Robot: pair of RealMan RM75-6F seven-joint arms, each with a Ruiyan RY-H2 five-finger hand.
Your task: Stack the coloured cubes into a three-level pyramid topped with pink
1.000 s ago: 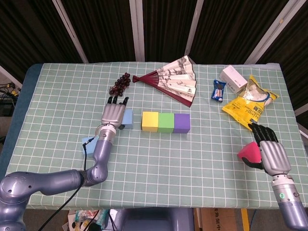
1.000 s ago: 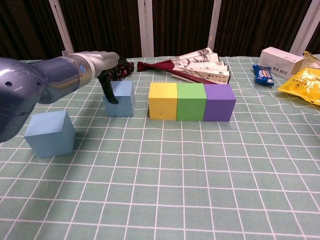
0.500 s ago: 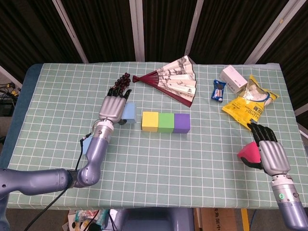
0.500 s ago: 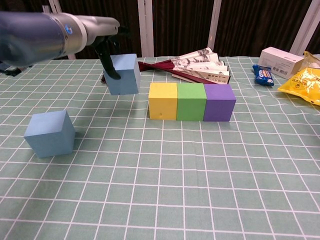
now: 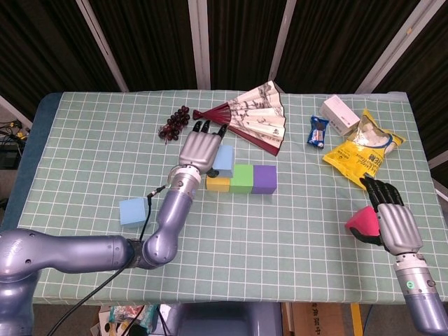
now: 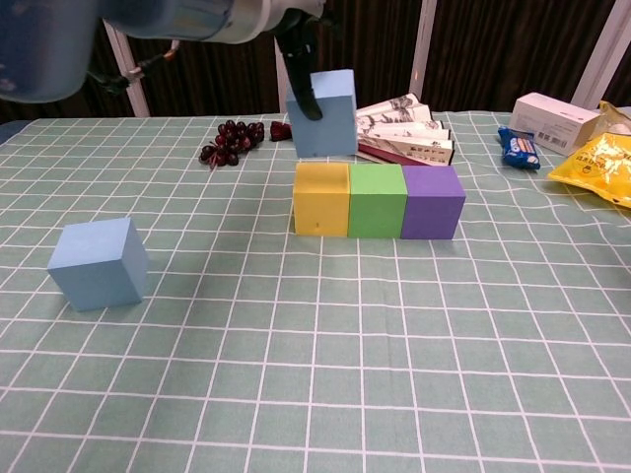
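While the left hand grips a blue cube above the yellow cube, right hand at four o'clock, fingers curled around the pink cube.

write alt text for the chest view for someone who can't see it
The left hand holds a light blue cube in the air just above the yellow cube, which starts a yellow, green, purple row. A second blue cube sits alone at left.
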